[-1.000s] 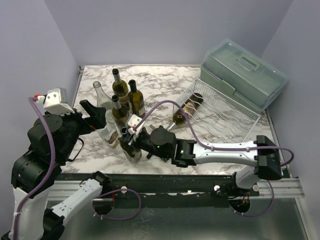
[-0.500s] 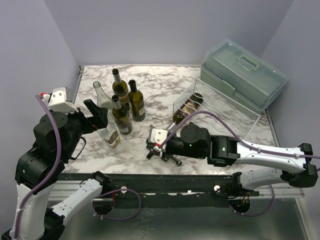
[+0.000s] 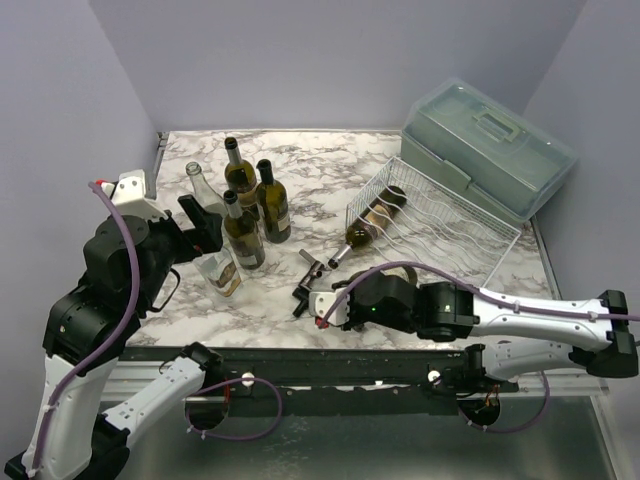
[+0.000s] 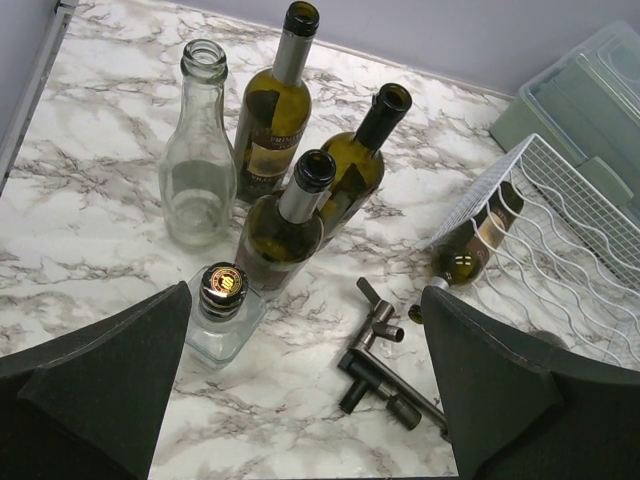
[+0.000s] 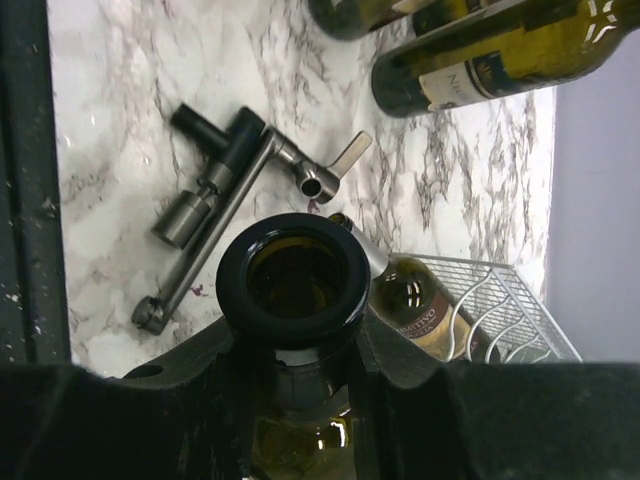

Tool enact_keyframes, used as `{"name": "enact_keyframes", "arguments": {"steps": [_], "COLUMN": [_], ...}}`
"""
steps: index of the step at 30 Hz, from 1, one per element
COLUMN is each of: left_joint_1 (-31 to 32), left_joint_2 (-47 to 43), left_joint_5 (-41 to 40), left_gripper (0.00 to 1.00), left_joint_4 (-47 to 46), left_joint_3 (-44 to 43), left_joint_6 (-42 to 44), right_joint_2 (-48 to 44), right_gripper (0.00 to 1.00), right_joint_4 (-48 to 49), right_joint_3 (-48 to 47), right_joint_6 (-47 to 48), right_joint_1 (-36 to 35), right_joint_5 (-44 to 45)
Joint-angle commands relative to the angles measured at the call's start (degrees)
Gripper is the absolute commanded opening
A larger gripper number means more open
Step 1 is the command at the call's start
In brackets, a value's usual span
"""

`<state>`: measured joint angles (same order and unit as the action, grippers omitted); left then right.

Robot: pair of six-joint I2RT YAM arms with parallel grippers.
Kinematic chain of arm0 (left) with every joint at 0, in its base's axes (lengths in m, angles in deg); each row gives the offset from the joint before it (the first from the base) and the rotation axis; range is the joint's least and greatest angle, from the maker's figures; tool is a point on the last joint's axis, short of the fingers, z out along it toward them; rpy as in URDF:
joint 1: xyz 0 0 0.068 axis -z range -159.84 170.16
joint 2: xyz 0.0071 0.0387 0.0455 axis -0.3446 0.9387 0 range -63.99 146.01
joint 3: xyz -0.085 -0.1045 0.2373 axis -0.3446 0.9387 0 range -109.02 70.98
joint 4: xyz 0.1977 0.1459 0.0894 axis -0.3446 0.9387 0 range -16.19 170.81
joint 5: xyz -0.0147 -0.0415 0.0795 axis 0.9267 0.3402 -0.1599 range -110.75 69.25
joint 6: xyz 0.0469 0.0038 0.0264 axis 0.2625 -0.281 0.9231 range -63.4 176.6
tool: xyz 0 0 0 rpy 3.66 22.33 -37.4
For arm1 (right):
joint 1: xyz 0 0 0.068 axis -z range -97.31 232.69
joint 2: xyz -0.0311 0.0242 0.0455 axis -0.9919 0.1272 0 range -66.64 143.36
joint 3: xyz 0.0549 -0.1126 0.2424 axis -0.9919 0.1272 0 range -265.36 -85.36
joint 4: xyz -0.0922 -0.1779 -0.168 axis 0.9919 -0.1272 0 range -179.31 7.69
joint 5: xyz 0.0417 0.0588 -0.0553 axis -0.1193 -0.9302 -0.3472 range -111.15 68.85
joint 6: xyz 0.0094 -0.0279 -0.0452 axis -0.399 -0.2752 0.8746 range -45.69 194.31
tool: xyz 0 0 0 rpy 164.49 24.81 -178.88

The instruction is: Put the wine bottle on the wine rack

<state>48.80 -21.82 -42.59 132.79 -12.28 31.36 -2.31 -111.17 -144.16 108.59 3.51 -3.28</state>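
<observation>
At the near edge of the table (image 3: 330,165), the right arm (image 3: 520,308) is laid out low and almost level. It reaches from its base at the right corner across to the middle of the front edge. The right gripper (image 5: 297,385) is clamped on the neck of the wine bottle (image 5: 293,335). In the wrist view the dark open mouth is seen end-on between the two fingers (image 5: 205,375), facing the camera. In the overhead view part of the body of this bottle shows just behind the wrist, tilted over toward the right.

The wine bottle is held apart from the wine rack (image 3: 455,235), which stands to the right rear of the gripper, in front of the lidded plastic box (image 3: 490,140). A second bottle (image 3: 368,222) is laid in the leftmost cradle of the rack, with its neck projecting past the rack's near left side. A metal tool (image 3: 308,275) lies flat on the marble just beyond the right gripper.

The left arm (image 3: 120,270) is folded and raised at the left side of the table. The left gripper (image 3: 203,225) is spread wide, with nothing between its fingers, and is aimed at the standing group. That group comprises a clear glass bottle (image 3: 200,192), three dark bottles (image 3: 272,205) and a small square capped bottle (image 3: 220,272), all set upright and close together.
</observation>
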Motion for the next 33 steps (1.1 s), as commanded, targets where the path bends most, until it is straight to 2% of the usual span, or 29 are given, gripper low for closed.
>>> {"name": "enact_keyframes", "arguments": {"steps": [1, 5, 10, 19, 33], "left_joint_1": [0.3, 0.3, 0.3, 0.3, 0.3], "left_joint_2": [-0.7, -1.3, -1.6, -3.6, -6.7], "left_joint_5": [0.9, 0.8, 1.8, 3.9, 4.4], "left_gripper": [0.99, 0.99, 0.99, 0.99, 0.99], "left_joint_4": [-1.2, -1.1, -1.4, -2.7, -2.8], "left_joint_3": [0.6, 0.6, 1.1, 3.6, 5.8], "left_joint_6": [0.4, 0.8, 0.5, -0.6, -1.1], "right_joint_2": [3.7, 8.8, 12.7, 21.3, 27.3], "right_gripper": [0.01, 0.01, 0.01, 0.01, 0.01], "right_joint_4": [2.8, 2.3, 3.8, 6.1, 7.9], "right_joint_3": [0.5, 0.6, 0.8, 1.4, 0.8], "right_joint_6": [7.9, 11.2, 14.0, 20.2, 26.4], "right_joint_1": [-0.3, -0.3, -0.3, -0.3, 0.2], "right_joint_5": [6.3, 8.5, 6.1, 12.8, 15.7]}}
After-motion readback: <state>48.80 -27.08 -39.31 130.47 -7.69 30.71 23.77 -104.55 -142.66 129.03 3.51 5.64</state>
